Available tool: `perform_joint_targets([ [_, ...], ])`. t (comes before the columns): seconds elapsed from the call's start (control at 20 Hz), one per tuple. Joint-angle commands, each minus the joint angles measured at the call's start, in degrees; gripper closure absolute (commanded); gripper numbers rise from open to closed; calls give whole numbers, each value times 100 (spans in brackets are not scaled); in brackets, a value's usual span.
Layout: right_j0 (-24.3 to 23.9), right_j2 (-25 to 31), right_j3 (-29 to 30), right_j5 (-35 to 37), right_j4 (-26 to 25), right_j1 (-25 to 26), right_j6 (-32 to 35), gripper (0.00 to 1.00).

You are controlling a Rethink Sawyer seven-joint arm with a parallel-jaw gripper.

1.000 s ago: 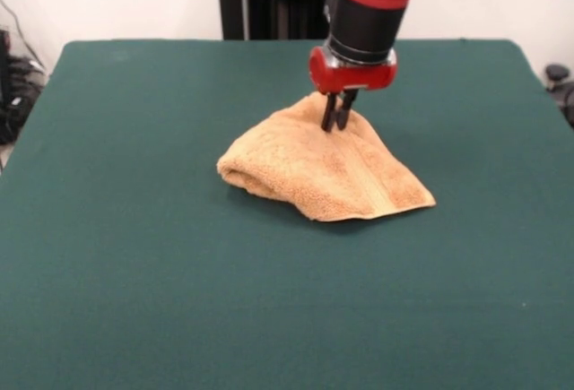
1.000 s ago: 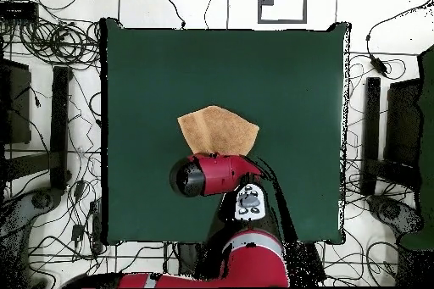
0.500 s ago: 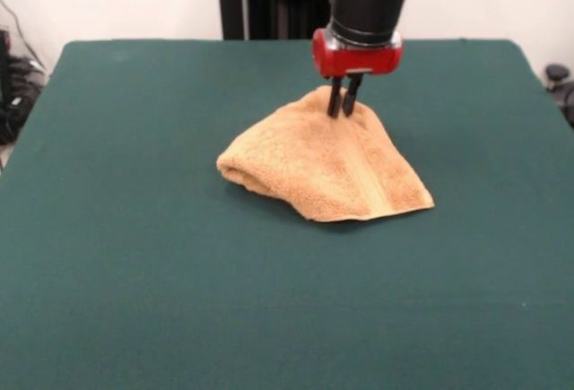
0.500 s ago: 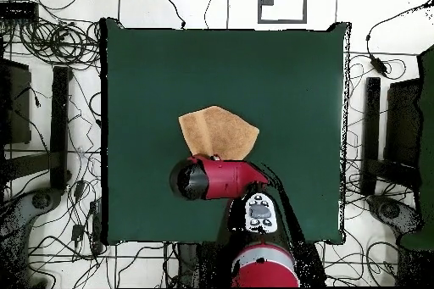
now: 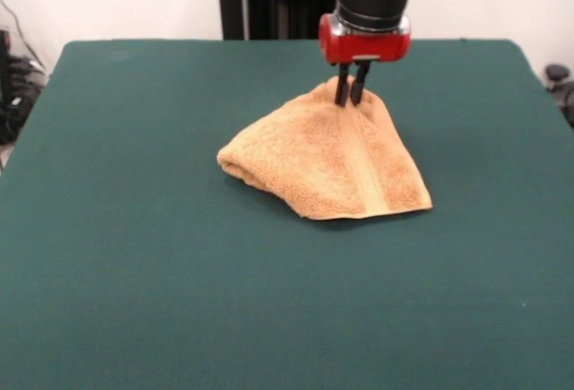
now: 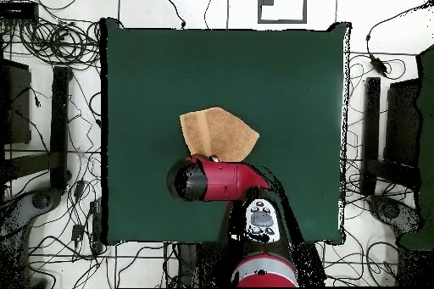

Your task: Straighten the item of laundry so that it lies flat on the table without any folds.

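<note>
Orange-tan terry cloth, the towel point(image 5: 330, 157) sits a little right of centre in the front view, on the dark green table point(image 5: 134, 255). It is bunched into a tent, its peak drawn up toward the upper middle of the frame, with a rolled fold at its left and a flat corner at lower right. A woven band runs down from the peak. The red and black arm point(image 5: 372, 4) comes straight down from the top edge, wrist vertical. The gripper point(image 5: 352, 92) has its two dark fingers close together, pinching the towel's peak. In the overhead view the arm point(image 6: 216, 180) covers the towel's point(image 6: 219, 131) lower edge, just below the frame's centre.
</note>
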Motion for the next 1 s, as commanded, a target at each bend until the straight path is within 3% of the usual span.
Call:
perform_joint_targets([
  [0.05,5,802,398,762,448,15,908,100],
  [0.45,-19,835,433,890,566,-93,825,100],
  [1.0,187,589,171,2159,744,-580,846,100],
])
